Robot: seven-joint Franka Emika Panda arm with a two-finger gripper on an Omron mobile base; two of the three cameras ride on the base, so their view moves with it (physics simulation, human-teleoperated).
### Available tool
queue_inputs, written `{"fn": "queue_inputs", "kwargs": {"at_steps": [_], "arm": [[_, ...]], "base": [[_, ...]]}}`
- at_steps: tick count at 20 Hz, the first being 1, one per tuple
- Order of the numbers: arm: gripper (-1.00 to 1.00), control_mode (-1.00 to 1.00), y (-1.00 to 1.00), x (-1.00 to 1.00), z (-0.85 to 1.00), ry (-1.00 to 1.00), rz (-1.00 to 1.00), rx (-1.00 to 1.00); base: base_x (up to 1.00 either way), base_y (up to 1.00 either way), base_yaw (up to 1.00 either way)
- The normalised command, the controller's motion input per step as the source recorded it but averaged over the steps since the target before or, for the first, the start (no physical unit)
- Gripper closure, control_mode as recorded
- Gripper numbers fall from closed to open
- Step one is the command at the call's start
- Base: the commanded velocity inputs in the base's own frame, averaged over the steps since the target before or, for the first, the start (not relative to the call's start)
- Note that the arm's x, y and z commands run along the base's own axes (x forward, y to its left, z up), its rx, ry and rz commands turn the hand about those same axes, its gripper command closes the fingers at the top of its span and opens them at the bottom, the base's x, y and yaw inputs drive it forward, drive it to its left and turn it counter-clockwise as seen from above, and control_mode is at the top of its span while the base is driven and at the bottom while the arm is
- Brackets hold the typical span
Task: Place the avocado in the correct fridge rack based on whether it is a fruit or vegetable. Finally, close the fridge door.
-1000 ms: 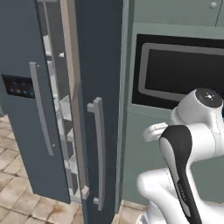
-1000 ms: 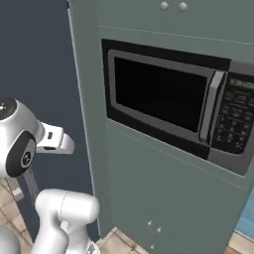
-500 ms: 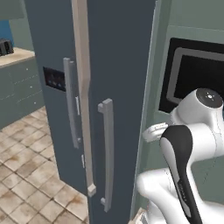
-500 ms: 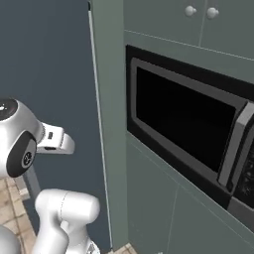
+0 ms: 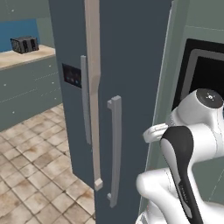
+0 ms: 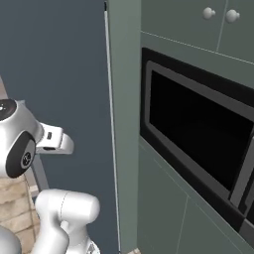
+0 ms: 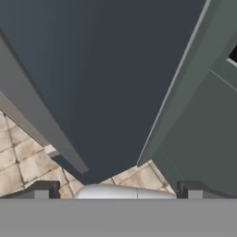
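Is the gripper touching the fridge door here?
Apart. In the hand view the gripper is open with its fingertips short of the fridge door; floor tiles show between them.

Flat, even rendered light; soft shadows, no glare; slight blur, coarse resolution.

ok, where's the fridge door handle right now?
In the left base view the fridge door handle stands upright at lower centre on the fridge door, just right of the pale door edge and left of the arm.
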Motion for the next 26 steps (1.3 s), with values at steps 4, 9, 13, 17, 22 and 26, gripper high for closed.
{"fn": "queue_inputs", "kwargs": {"at_steps": [4, 9, 13, 17, 22, 26], "arm": [[-1.00, -1.00, -0.03, 0.11, 0.00, 0.00, 0.01, 0.01], [-1.00, -1.00, -0.03, 0.64, 0.00, 0.00, 0.06, 0.00], [-1.00, -1.00, 0.04, 0.52, 0.00, 0.00, 0.05, 0.00], [-1.00, -1.00, 0.02, 0.29, -0.06, 0.00, 0.03, 0.00], [-1.00, -1.00, 0.04, 0.26, -0.18, -0.06, 0.02, 0.00], [-1.00, -1.00, 0.08, 0.72, -0.26, -0.09, 0.00, 0.00]], "base": [[0.22, -0.08, 0.05], [0.00, 0.00, 0.00], [0.00, 0.00, 0.00], [0.00, 0.00, 0.00], [0.00, 0.00, 0.00], [0.00, 0.00, 0.00]]}}
